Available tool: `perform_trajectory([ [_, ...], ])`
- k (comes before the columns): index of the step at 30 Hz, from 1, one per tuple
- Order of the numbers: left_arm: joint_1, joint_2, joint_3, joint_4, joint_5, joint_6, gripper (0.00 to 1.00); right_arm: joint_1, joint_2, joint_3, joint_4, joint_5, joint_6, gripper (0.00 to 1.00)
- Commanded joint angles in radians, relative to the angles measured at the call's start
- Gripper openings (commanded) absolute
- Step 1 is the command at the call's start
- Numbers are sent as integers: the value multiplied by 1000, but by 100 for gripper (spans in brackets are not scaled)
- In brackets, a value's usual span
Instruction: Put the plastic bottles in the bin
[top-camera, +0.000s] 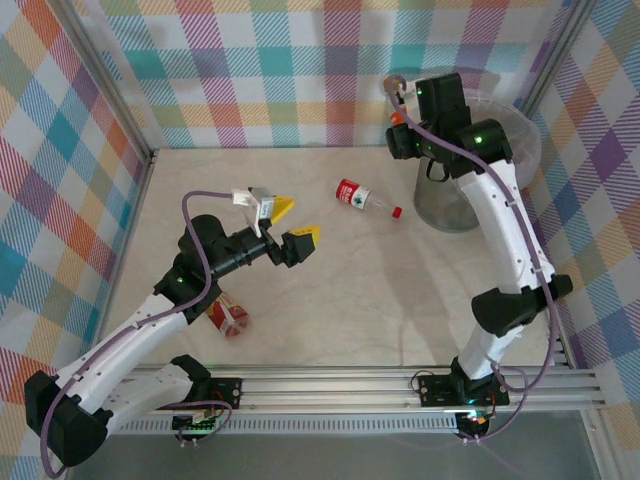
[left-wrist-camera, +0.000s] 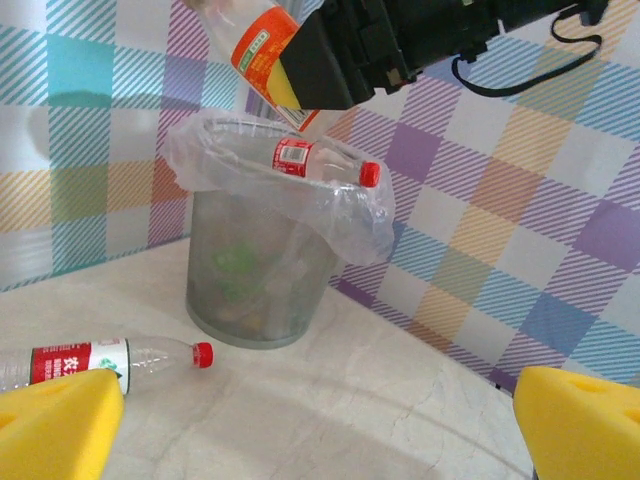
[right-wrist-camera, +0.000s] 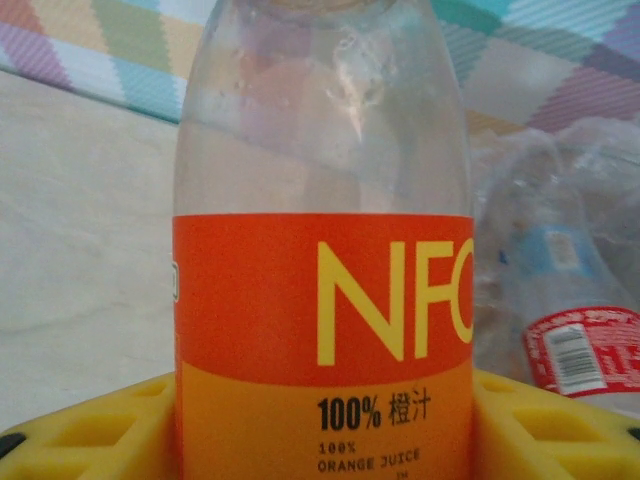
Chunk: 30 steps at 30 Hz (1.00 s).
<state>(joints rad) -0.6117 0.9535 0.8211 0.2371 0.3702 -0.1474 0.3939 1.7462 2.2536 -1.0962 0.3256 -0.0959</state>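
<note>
Right hand (left-wrist-camera: 275, 70) is clamped on a clear plastic bottle with an orange juice label (right-wrist-camera: 320, 300), held above the round grey bin with a crinkly clear liner (left-wrist-camera: 250, 290) at the far right corner of the bench (top-camera: 400, 300). We judge the release risky. The bottle hangs nearer the rim than the middle. A clear red-labelled bottle with a red cap (left-wrist-camera: 318, 162) lies across the sagging liner at the mouth. A drop could hit it, bounce out, or knock both onto the bench.

Left hand (top-camera: 296, 224) is wide open and empty over the bench's middle-left. A second red-labelled bottle (top-camera: 365, 197) lies mid-bench near the bin. A crushed red-labelled bottle (top-camera: 228, 316) sits toward the near left edge under the left arm, which we think is awkward to reach.
</note>
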Motion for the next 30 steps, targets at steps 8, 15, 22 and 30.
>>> perform_trajectory([
  [8,-6,-5,37,-54,3,34,100,-139,108,49,-129,28,27,60],
  [15,-10,-7,41,-73,-1,42,100,-204,112,41,-154,31,47,61],
  [22,-10,-3,43,-82,-1,42,100,-238,124,48,-160,13,41,63],
  [30,-11,-1,43,-85,-5,42,100,-250,160,88,-169,6,45,73],
])
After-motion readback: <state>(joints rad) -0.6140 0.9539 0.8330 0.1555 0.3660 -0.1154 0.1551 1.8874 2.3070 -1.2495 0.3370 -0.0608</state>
